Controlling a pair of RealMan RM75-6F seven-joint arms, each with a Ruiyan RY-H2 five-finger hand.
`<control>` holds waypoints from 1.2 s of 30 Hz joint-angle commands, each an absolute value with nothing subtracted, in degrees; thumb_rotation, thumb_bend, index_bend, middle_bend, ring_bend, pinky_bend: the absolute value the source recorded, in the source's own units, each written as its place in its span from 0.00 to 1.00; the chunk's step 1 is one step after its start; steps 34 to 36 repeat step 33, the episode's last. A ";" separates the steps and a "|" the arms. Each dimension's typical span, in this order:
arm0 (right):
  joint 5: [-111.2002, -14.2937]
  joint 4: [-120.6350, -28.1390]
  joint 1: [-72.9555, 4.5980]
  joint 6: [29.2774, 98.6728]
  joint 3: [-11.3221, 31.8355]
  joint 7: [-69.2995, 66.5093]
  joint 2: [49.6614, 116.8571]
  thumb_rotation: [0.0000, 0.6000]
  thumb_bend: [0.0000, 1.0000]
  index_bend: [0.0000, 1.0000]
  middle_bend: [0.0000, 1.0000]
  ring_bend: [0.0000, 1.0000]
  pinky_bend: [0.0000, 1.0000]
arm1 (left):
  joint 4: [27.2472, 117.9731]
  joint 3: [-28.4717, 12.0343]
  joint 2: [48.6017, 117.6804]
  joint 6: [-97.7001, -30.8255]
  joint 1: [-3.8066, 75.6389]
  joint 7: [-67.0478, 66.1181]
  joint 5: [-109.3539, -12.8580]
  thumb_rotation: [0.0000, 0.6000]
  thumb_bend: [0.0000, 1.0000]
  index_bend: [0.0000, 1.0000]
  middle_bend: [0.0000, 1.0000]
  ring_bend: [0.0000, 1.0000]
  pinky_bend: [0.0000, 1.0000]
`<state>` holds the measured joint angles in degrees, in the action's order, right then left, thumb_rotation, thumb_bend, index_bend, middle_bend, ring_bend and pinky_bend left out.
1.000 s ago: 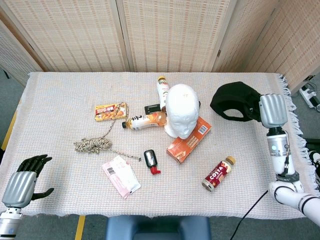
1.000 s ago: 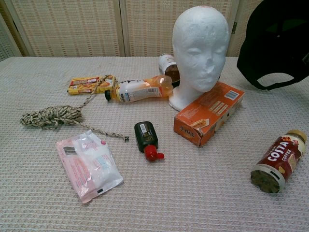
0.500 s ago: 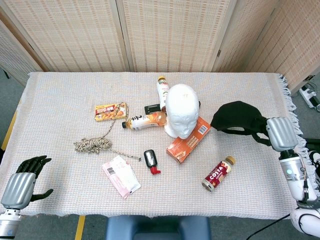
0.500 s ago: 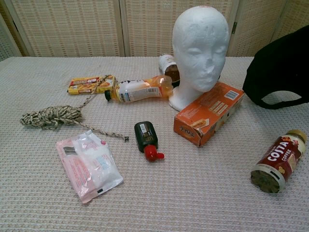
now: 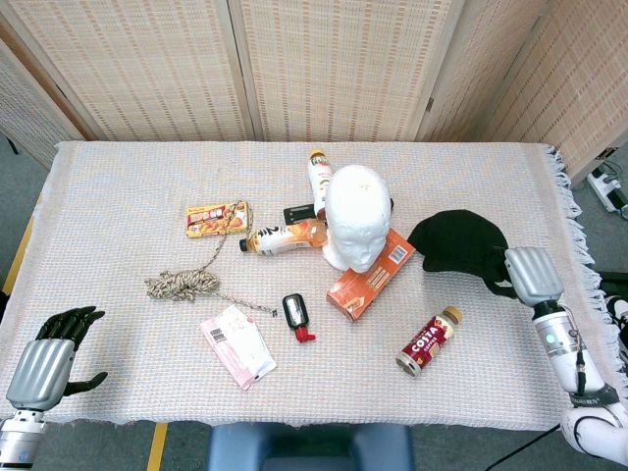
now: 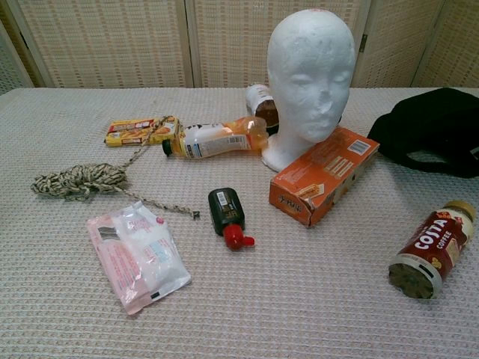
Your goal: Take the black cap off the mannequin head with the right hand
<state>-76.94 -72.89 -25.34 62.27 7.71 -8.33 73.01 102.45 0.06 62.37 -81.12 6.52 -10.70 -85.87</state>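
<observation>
Cap's dropped since a second ago: it was held up high right of the mannequin head, now it's down at table level.

Head view: black cap [image 5: 459,239] sits just right of the bare mannequin head [image 5: 356,216], so removal looks done. Right hand [image 5: 531,275] is at the cap's far edge, back up; can't tell whether the fingers grip it. Left hand [image 5: 47,355] idles far to the lower left, fingers spread, empty.

Chest view: cap [image 6: 432,127] rests on the cloth beside the head [image 6: 311,75]; neither hand visible.
</observation>
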 commanded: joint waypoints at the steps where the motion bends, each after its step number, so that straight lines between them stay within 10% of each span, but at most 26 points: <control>1: -76.07 -70.63 -26.46 59.05 6.96 -7.25 74.83 1.00 0.29 0.45 0.84 0.82 0.99 | 102.44 0.07 62.45 -81.10 6.56 -10.71 -85.91 1.00 0.08 0.21 0.18 0.15 0.17; 5: -74.36 -72.56 -26.95 55.62 6.52 -5.84 73.48 0.84 0.01 0.06 0.40 0.38 0.60 | 102.33 0.10 62.43 -81.11 6.53 -10.61 -85.86 1.00 0.08 0.21 0.18 0.15 0.17; 10: -73.31 -77.45 -25.35 57.00 6.08 -2.91 70.07 0.73 0.00 0.00 0.16 0.12 0.36 | 101.96 0.12 62.53 -81.03 6.51 -10.24 -85.73 1.00 0.08 0.21 0.18 0.15 0.17; 25: -81.26 -90.69 -7.90 83.38 0.67 -1.98 60.33 0.81 0.13 0.19 0.26 0.20 0.35 | 100.21 -0.80 63.29 -82.97 6.09 -8.52 -85.88 1.00 0.08 0.21 0.18 0.15 0.17; 36: -85.53 -92.24 -1.22 90.65 -2.68 -2.79 60.51 0.81 0.14 0.19 0.26 0.20 0.35 | 98.86 -1.41 64.69 -84.84 5.78 -8.30 -86.74 1.00 0.08 0.21 0.18 0.15 0.17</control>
